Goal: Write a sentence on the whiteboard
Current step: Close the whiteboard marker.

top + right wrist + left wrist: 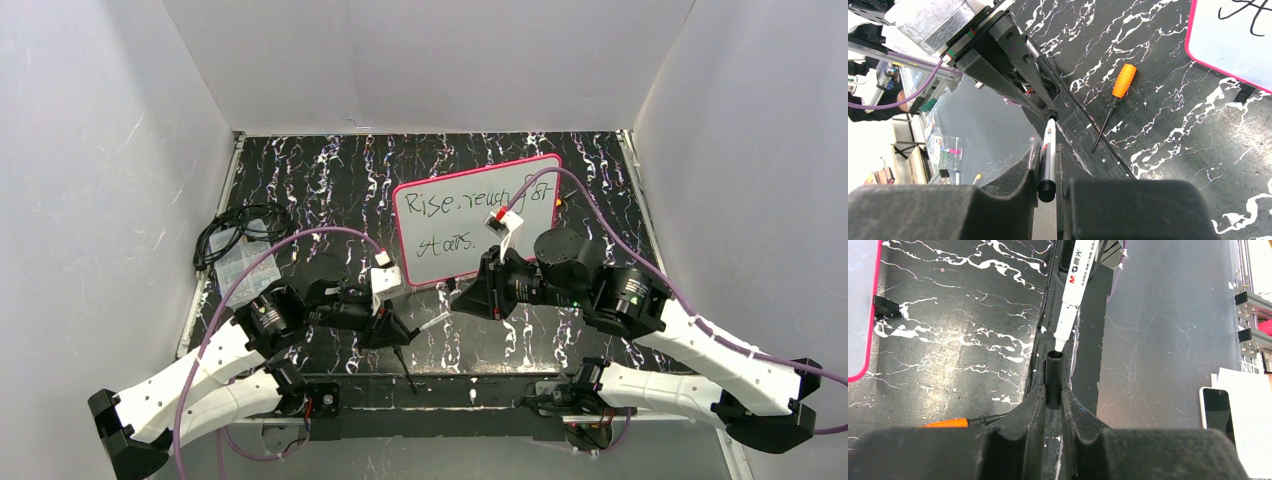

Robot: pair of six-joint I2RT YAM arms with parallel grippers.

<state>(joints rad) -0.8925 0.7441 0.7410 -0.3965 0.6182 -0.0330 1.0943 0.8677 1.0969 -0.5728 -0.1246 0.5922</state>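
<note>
My left pincer [1053, 390] is clamped on the black cap [1053, 377]. My right pincer [1048, 165] is clamped on the marker [1049, 150], tip right at the cap's mouth. Looks like recapping to me: next I need a straight, lined-up push. At 12 o'clock stands the whiteboard [430, 225], with the sentence [470, 200] written on it.

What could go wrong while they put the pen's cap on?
The marker is just at the mouth of the cap; off line, it may jam or smear ink. The left gripper pinches the cap only at its tips, so it might slip. The right arm sits near the whiteboard and could nudge it.
</note>
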